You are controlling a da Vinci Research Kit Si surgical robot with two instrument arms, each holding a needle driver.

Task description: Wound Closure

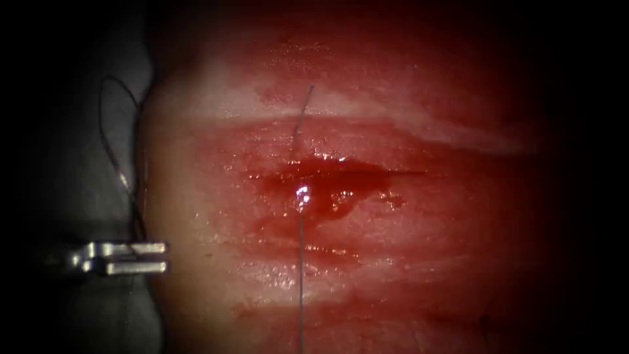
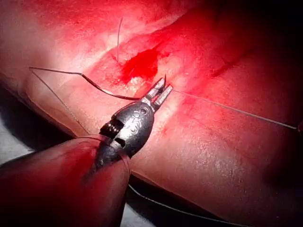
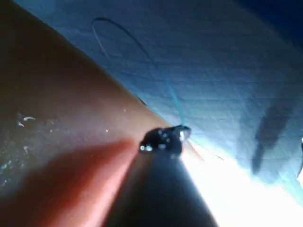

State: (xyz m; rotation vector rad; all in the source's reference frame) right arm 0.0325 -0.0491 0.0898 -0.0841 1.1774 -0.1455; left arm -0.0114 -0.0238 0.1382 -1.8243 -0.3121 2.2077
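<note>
At the tissue's left edge, the left tool [image 2: 163, 90] holds the curved needle.

- Pink-red slab of pork-belly tissue [image 1: 406, 275] – glistening and wet, with a pale band of fat across its upper part.
- Dark slit-like cut [image 1: 386, 172] – runs left-right across the middle and gapes at its left end.
- Pooled red fluid [image 1: 331, 196] – sits in and just below the gaping end.
- Thin grey suture thread [image 1: 300, 275] – one straight strand crosses the cut top to bottom, with a bright glint where it meets the pool.
- A darker loop of it lies off the tissue's left edge and runs down to the left arm's tool [image 1: 134, 257]; whether it is gripped there can't be told.
</note>
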